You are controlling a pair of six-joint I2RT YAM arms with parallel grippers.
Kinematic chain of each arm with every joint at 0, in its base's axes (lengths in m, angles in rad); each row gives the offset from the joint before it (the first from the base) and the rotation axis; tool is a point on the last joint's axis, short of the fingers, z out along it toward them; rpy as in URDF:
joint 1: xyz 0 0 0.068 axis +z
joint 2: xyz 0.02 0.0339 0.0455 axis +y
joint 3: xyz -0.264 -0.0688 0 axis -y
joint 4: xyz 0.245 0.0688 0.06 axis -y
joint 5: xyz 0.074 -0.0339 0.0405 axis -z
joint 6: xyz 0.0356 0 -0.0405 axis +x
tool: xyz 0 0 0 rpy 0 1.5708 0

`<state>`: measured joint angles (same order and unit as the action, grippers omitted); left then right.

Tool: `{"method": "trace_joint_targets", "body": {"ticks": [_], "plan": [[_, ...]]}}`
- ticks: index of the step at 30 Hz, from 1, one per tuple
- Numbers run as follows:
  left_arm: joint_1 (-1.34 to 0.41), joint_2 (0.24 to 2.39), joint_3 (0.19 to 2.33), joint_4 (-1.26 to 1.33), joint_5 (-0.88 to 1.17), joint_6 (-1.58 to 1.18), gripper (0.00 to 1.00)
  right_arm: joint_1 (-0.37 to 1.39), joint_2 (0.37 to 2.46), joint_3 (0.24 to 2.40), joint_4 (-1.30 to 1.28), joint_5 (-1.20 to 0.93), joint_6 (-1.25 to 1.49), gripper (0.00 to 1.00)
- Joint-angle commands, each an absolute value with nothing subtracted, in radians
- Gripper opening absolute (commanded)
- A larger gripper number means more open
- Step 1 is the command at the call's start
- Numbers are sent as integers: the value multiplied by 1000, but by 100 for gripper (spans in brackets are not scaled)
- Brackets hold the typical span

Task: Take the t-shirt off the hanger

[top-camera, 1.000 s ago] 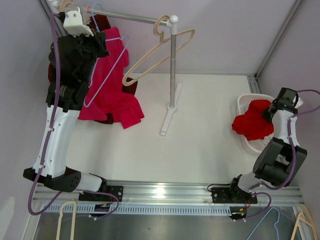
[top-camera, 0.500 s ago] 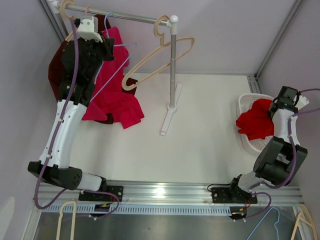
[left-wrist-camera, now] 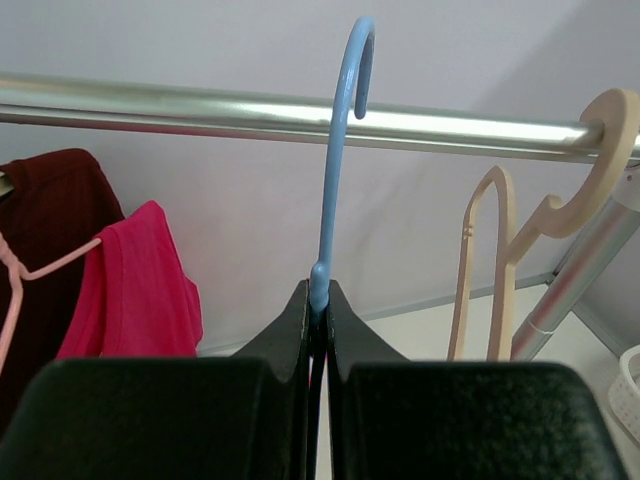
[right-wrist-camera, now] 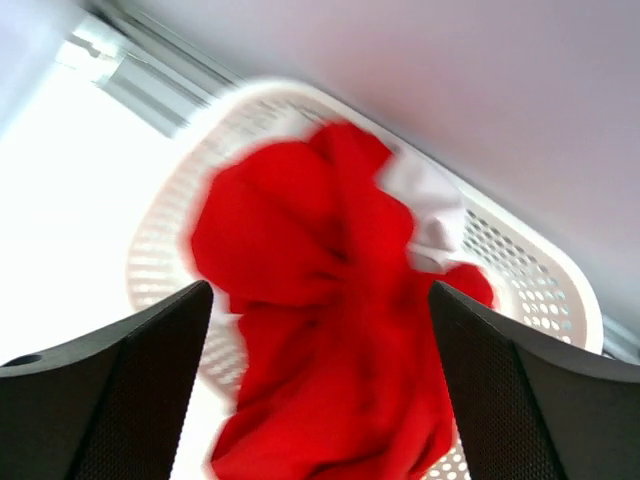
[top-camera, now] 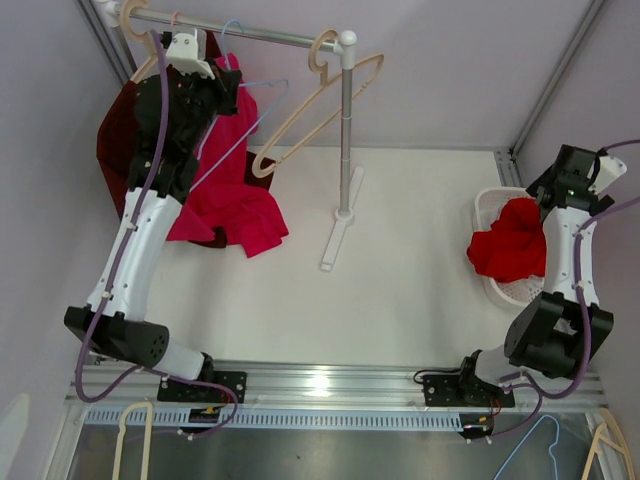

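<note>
Two arms, one garment to account for. Left claw (left-wrist-camera: 317, 305): pinched fully together on the neck of the blue hanger (left-wrist-camera: 335, 150), whose hook sits over the rail (left-wrist-camera: 150, 100) near its middle; so far as the top view shows, the hanger's frame is bare. Right claw (right-wrist-camera: 318, 295): spread wide, holding nothing, poised above the basket (right-wrist-camera: 530, 270) at the right edge of the counter (top-camera: 420, 250); this view is blurred. Red t-shirt (right-wrist-camera: 300, 240): heaped in that basket, spilling over its left rim, well apart from any hanger. Step in hand, by judgement: the shirt is already off and binned, and the bare hanger is being returned to the rail. Next move calls for the left claw to open and draw back down and toward the near side without dragging the hook off the rail; the right claw need only lift clear of the basket. Neighbouring stock: a magenta t-shirt (top-camera: 225, 195) on a thin pink hanger (left-wrist-camera: 60, 257) just left of the blue one, and a dark red garment (top-camera: 118, 130) beyond it at the far left. A beige hanger hangs to the right, near the stand post (top-camera: 345, 130). Obstructions: the magenta shirt hangs close against the left arm and could snag on it as it withdraws; the beige hanger stands close to the right of the blue one.
</note>
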<state>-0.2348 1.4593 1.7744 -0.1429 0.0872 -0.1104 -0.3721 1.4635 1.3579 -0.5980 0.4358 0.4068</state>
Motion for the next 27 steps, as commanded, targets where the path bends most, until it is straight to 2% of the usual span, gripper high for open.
{"method": "trace_joint_targets", "body": {"ticks": [1, 9, 21, 27], "plan": [[-227, 1495, 1844, -94, 120, -144, 1, -325, 1385, 1454, -627, 514, 364, 93], [-233, 1537, 1865, -48, 104, -175, 1, -302, 1327, 1499, -647, 388, 341, 97], [-322, 1670, 2054, -112, 66, -144, 1, -187, 1281, 1439, -615, 373, 334, 98], [-357, 1701, 2046, -100, 38, -144, 1, -106, 1255, 1448, -595, 327, 313, 99]]}}
